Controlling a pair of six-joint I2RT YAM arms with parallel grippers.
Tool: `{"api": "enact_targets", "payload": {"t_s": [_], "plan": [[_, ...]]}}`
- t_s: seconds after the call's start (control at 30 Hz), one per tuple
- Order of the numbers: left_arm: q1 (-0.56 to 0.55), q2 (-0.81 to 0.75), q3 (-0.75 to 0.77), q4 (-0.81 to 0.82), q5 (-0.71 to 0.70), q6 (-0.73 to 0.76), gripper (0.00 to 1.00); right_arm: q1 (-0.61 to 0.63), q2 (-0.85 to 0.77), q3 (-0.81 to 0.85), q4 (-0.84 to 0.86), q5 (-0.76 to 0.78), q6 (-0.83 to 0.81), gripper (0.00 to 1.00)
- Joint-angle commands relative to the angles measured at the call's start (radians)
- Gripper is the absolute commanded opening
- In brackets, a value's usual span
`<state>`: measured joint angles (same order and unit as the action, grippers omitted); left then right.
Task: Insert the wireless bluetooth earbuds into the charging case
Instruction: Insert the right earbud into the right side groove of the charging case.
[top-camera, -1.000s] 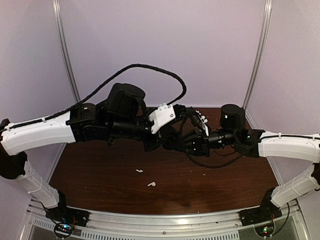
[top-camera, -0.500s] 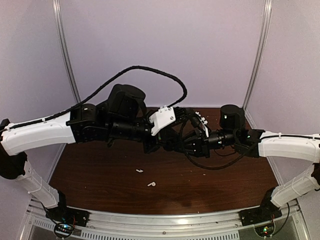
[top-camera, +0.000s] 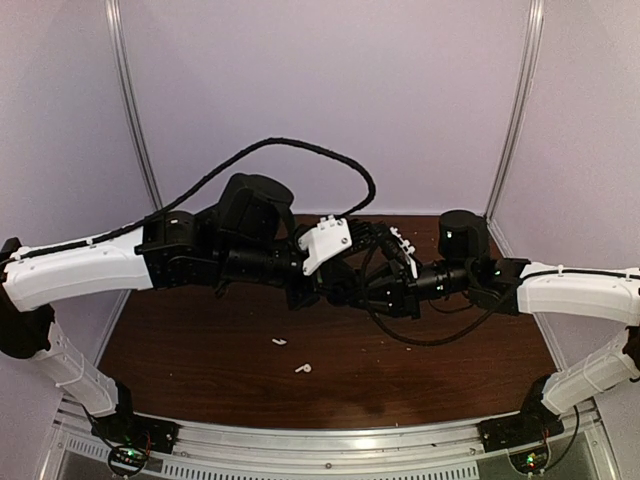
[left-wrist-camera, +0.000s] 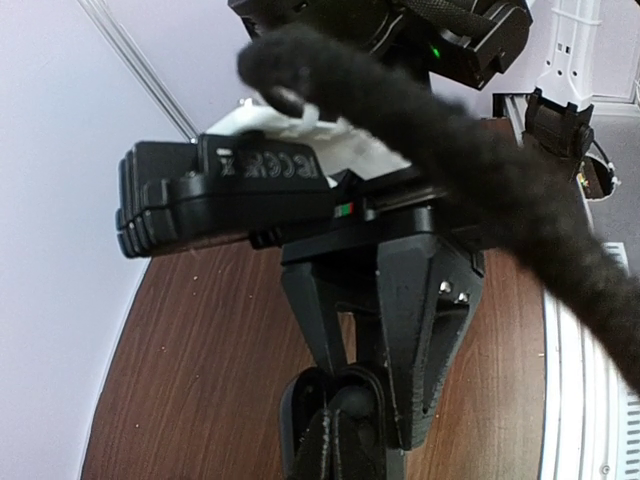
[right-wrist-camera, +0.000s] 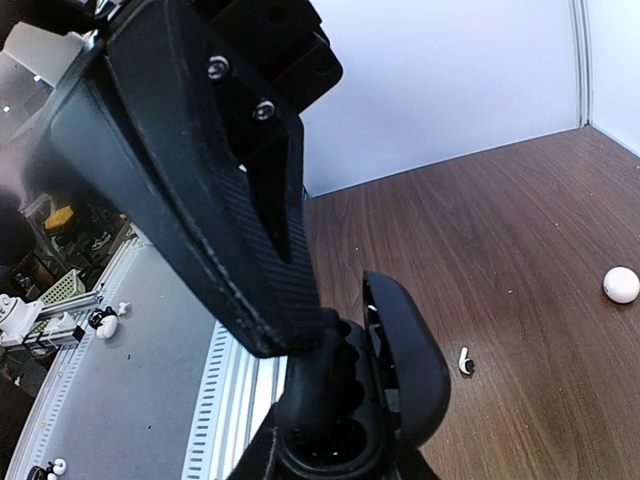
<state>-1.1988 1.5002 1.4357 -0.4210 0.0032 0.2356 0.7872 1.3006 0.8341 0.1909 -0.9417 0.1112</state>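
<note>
Aloft, right jaws clamp the open charging case (right-wrist-camera: 408, 362), shut left jaws touching it

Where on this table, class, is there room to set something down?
Free: the table near-right, between the white earbuds and the right arm; also left of those earbuds. Crowded: mid-table, where left end effector and right end effector meet at the charging case.

White links (top-camera: 70, 275) are joined by black joints (top-camera: 180, 250); a braided black cable (top-camera: 300, 144) is fitted; ribbed black fingers (right-wrist-camera: 200, 200) are fixed by silver screws (right-wrist-camera: 217, 68).
</note>
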Motion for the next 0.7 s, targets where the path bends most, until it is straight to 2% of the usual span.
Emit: {"api": "enact_targets", "payload": {"t_s": [0.0, 0.17, 0.67], "plan": [[-0.011, 0.020, -0.001, -0.009, -0.044, -0.031, 0.00, 0.001, -0.032, 0.046, 0.018, 0.030, -0.027, 0.00], [-0.011, 0.034, 0.004, -0.009, -0.058, -0.037, 0.00, 0.001, -0.037, 0.049, 0.000, 0.041, -0.042, 0.00], [-0.025, -0.008, -0.047, 0.031, 0.083, 0.021, 0.00, 0.001, -0.038, 0.050, 0.009, 0.051, -0.047, 0.00]]}}
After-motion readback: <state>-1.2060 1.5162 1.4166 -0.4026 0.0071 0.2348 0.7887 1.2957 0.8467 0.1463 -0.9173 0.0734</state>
